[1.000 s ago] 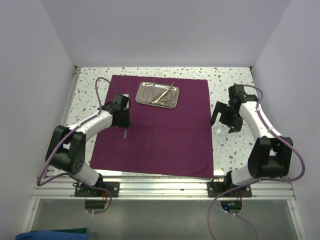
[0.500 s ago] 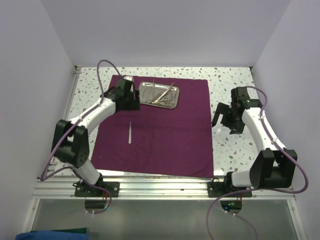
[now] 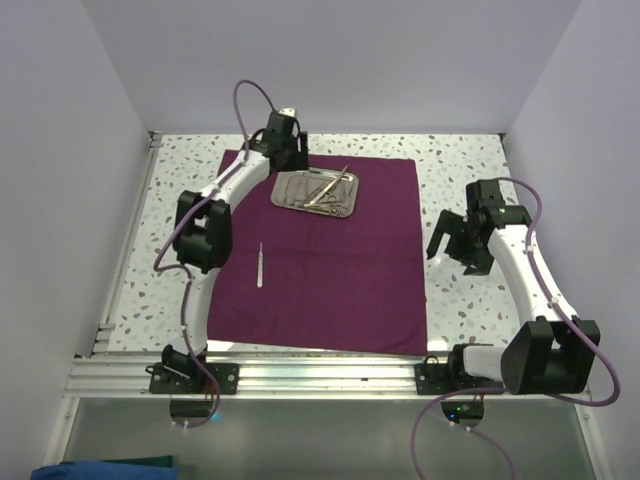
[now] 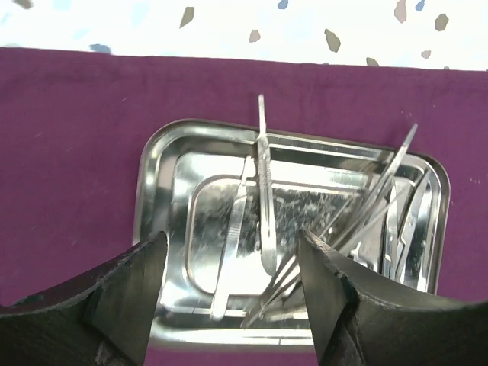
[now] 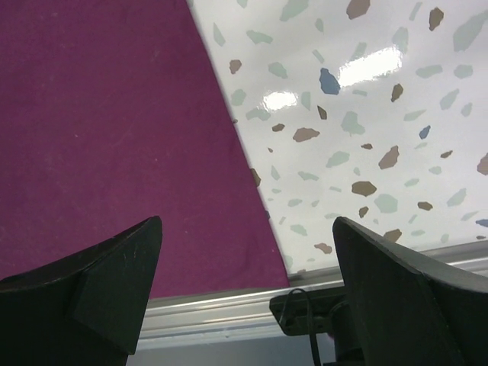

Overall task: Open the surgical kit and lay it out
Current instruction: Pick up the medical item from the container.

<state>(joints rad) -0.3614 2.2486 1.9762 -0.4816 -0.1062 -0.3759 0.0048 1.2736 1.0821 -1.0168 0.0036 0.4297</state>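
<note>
While the left gripper (image 4: 230,245) hovers wide and empty over the small shiny rectangular steel tray (image 4: 151,191), its thin silver instruments (image 4: 263,168) look light, stiff and slippery; probably best pinched mid-shaft.

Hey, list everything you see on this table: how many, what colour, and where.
cloth wrap: one, dark magenta, spread flat mid-scene.
steel tray: one, shiny silver, on the cloth's far part.
instruments in the tray: several, silver, overlapping; exact count unclear.
lone instrument: one, silver, on the cloth's left part, apart from the tray.
table: one, white speckled, under everything.
left fingers: two, black, open, above the tray.
right fingers: two, black, open, by the cloth's right edge.
</note>
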